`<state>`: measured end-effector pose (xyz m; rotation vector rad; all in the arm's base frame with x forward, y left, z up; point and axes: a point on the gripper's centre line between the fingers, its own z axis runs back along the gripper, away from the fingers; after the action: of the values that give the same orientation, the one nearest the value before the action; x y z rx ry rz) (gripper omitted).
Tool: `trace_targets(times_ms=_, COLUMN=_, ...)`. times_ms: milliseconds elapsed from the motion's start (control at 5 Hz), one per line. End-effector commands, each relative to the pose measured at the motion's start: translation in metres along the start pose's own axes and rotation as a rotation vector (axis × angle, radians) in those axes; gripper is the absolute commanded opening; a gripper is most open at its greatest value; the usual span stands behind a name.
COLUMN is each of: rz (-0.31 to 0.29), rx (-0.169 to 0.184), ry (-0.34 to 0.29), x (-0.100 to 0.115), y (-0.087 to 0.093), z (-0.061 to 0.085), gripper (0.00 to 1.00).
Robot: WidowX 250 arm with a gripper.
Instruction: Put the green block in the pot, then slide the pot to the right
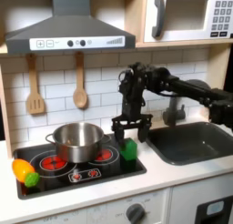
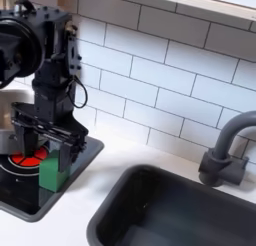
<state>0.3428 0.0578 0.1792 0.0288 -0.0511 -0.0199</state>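
Note:
The green block [image 1: 129,150] [image 2: 53,171] stands on the front right corner of the black toy stove [image 1: 82,172] [image 2: 22,195]. My gripper [image 1: 129,136] [image 2: 46,143] hangs open just above it, one finger to each side of the block's top and nothing held. In the first exterior view the shiny steel pot [image 1: 77,141] sits on the stove to the block's left, upright and empty as far as I can see. In the second exterior view the arm hides most of the pot [image 2: 7,118].
An orange toy vegetable [image 1: 23,169] with a green tip lies at the stove's front left. A dark sink [image 1: 191,141] [image 2: 170,212] with a faucet [image 1: 173,109] [image 2: 226,148] lies to the right in both exterior views. Two wooden utensils [image 1: 80,86] hang on the tiled wall.

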Motion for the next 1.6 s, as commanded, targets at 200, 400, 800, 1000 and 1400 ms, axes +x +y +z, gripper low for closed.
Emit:
trace_targets(times_ms=200, rz=-0.013, rx=-0.007, ry=0.046, x=0.007, y=-0.002, z=-0.018, gripper=1.0)
trace_targets(times_ms=400, rz=-0.019, rx=-0.009, ry=0.048, x=0.009, y=-0.002, z=-0.022, gripper=1.0)
trace_targets(times_ms=800, rz=-0.046, rx=-0.006, ry=0.078, x=0.011, y=-0.012, z=-0.033, gripper=1.0)
trace_targets(times_ms=1000, rz=-0.027, rx=0.002, ry=0.084, x=0.012, y=-0.008, z=-0.036, gripper=1.0)
trace_targets(times_ms=1400, rz=-0.025, rx=0.01, ry=0.111, x=0.012, y=-0.007, z=-0.046, gripper=1.0)
